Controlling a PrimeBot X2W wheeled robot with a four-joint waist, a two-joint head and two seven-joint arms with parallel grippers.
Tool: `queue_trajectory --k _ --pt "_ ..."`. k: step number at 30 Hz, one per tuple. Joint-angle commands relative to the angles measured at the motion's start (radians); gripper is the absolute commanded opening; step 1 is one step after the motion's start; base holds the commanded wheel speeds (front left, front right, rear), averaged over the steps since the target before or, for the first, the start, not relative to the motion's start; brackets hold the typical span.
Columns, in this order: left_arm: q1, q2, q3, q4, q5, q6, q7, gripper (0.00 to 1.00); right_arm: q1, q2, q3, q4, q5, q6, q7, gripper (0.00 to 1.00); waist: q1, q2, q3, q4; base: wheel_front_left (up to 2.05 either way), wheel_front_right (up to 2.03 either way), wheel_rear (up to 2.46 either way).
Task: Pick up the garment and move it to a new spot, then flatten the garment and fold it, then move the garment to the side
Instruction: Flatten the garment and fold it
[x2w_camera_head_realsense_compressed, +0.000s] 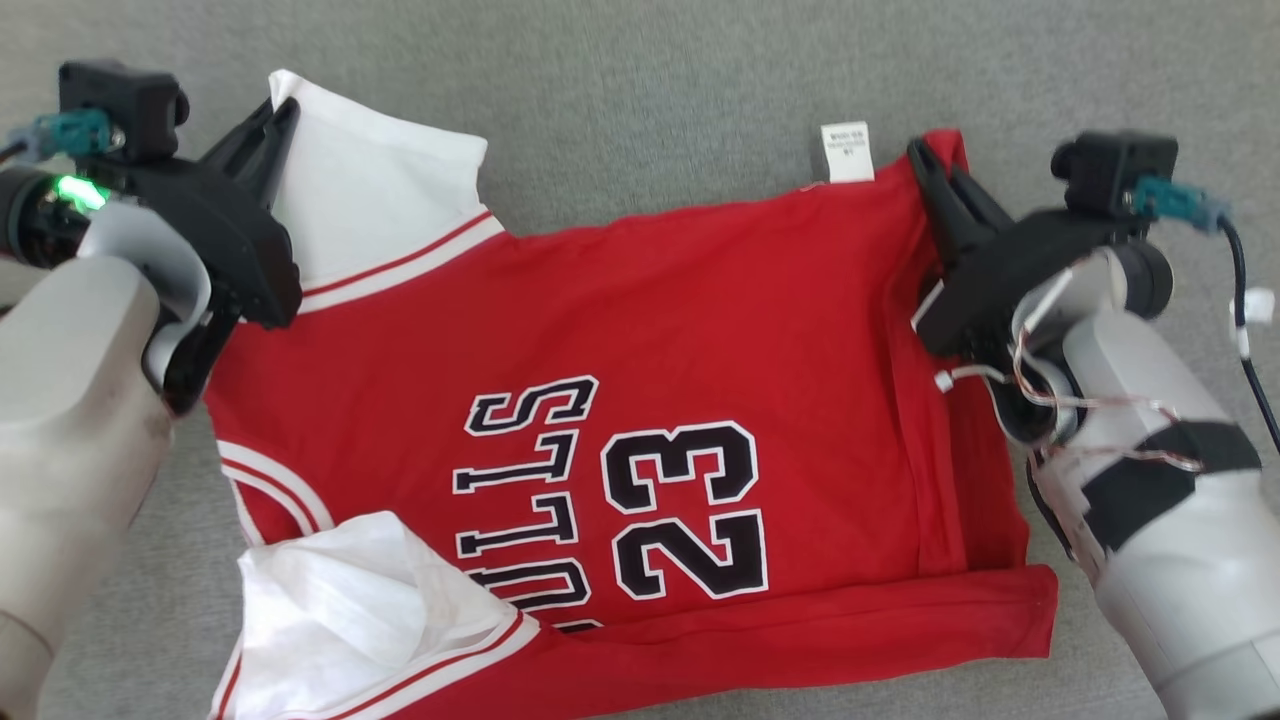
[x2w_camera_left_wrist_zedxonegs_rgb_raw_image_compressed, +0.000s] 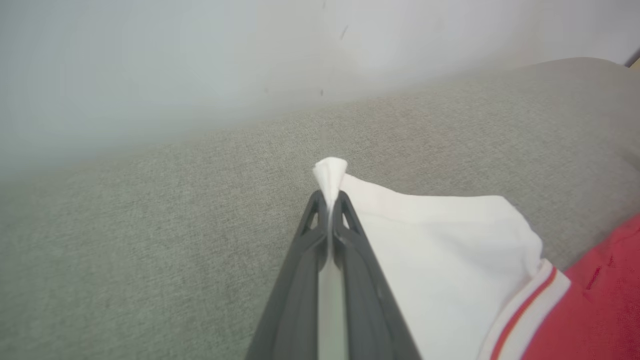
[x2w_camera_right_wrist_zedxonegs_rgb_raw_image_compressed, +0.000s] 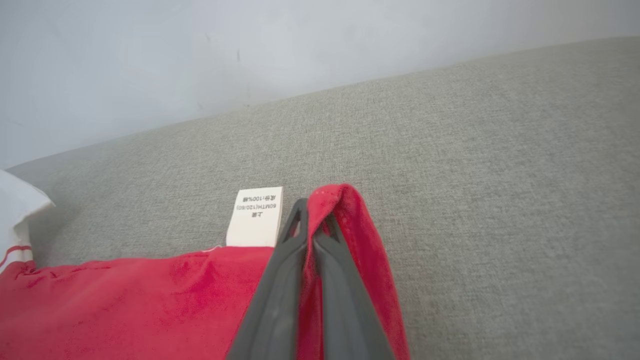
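The garment (x2w_camera_head_realsense_compressed: 640, 380) is a red jersey with white sleeves and black "BULLS 23" lettering, spread across grey fabric. My left gripper (x2w_camera_head_realsense_compressed: 283, 112) is shut on the tip of its far white sleeve (x2w_camera_head_realsense_compressed: 370, 190), and in the left wrist view the gripper (x2w_camera_left_wrist_zedxonegs_rgb_raw_image_compressed: 329, 200) pinches that white cloth (x2w_camera_left_wrist_zedxonegs_rgb_raw_image_compressed: 440, 260). My right gripper (x2w_camera_head_realsense_compressed: 925, 160) is shut on the red hem corner at the far right, and the right wrist view shows the gripper (x2w_camera_right_wrist_zedxonegs_rgb_raw_image_compressed: 312, 215) with red cloth (x2w_camera_right_wrist_zedxonegs_rgb_raw_image_compressed: 350, 235) clamped between the fingers. A white care label (x2w_camera_head_realsense_compressed: 847, 152) sticks out beside it.
The grey cushioned surface (x2w_camera_head_realsense_compressed: 640, 80) runs on all sides of the jersey. A pale wall (x2w_camera_right_wrist_zedxonegs_rgb_raw_image_compressed: 200, 60) stands behind its far edge. The nearer white sleeve (x2w_camera_head_realsense_compressed: 350, 620) lies crumpled at the lower left, and the jersey's side edge is folded over along the near side.
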Motion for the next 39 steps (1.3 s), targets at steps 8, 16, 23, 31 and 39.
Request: queue_trajectory --k 8,16,23,31,39 --pt "0.104 0.057 0.013 -0.121 -0.055 0.002 -0.088 0.0 0.152 -0.09 0.049 -0.105 0.064 -0.003 -0.083 0.0 0.0 0.0 -0.126 0.034 0.0 0.0 0.0" --pt "0.328 0.118 0.193 -0.413 0.026 0.037 -0.092 0.0 0.294 -0.157 0.062 -0.185 0.111 -0.003 -0.136 0.0 0.0 0.0 -0.165 0.055 0.0 0.0 0.0" --pt "0.599 0.101 0.342 -0.648 0.119 0.106 -0.092 0.0 0.409 -0.19 0.052 -0.23 0.145 -0.003 -0.193 0.0 0.0 0.0 -0.182 0.08 0.0 0.0 0.0" --pt "0.919 0.019 0.516 -0.815 0.226 0.158 -0.092 0.0 0.563 -0.188 -0.005 -0.299 0.179 -0.003 -0.246 0.0 0.0 0.0 -0.214 0.108 0.0 0.0 0.0" --pt "1.116 -0.091 0.627 -0.814 0.3 0.129 -0.092 0.0 0.751 -0.157 -0.087 -0.387 0.133 -0.003 -0.252 0.07 0.0 0.0 -0.247 0.121 0.0 0.0 0.0"
